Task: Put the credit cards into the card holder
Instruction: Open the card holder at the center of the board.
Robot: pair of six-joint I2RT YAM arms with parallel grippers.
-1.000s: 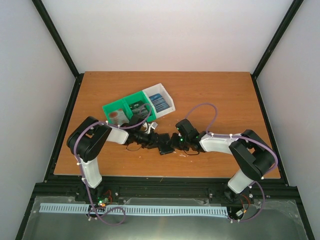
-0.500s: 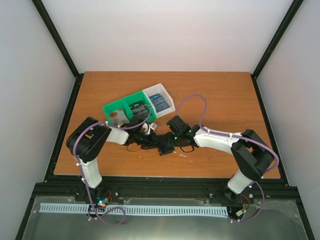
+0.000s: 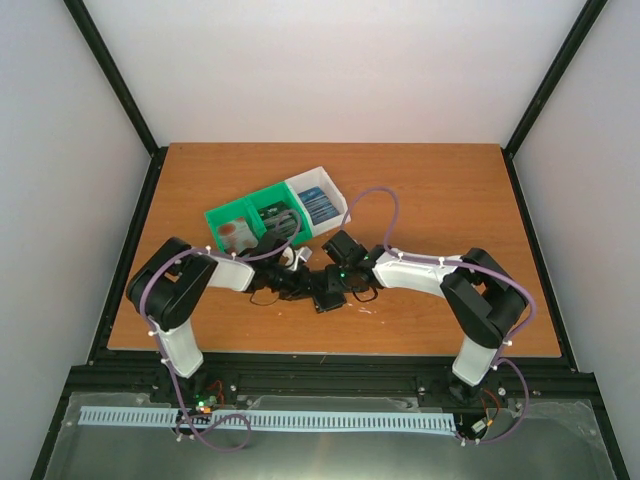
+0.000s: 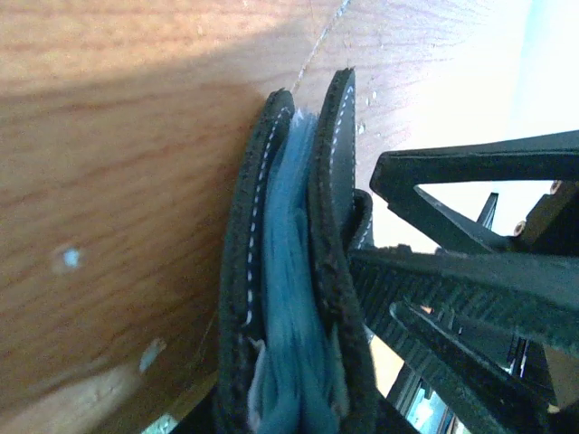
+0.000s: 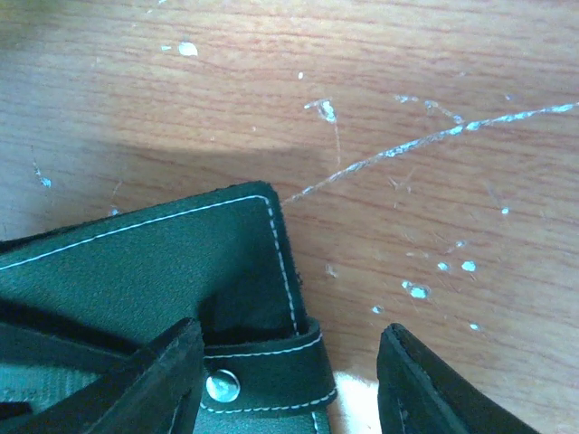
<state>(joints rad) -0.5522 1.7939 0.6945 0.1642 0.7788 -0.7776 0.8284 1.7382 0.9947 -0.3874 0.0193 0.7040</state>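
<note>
the small black stitched leather folding card holder (image 4: 288, 271) lies toward six o'clock on the brown wooden table (image 3: 430, 190). the left gripper (image 3: 297, 282) seems clamped on one end of it, apparently to steady it. at its three o'clock the right gripper (image 5: 285, 342) is spread and empty, straddling the snap tab (image 5: 264, 371), likely to free it. the blue plastic credit cards (image 3: 319, 205) sit in the green-and-white plastic bin (image 3: 232, 213) at eleven o'clock.

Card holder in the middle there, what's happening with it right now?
Both arms meet over the card holder at mid-table. The left gripper appears to pinch it; its wrist view shows the holder edge-on, blue sleeves between black covers. The right gripper is open, its fingers straddling the snap tab. Neither holds a card; blue credit cards lie in the bin behind.
</note>
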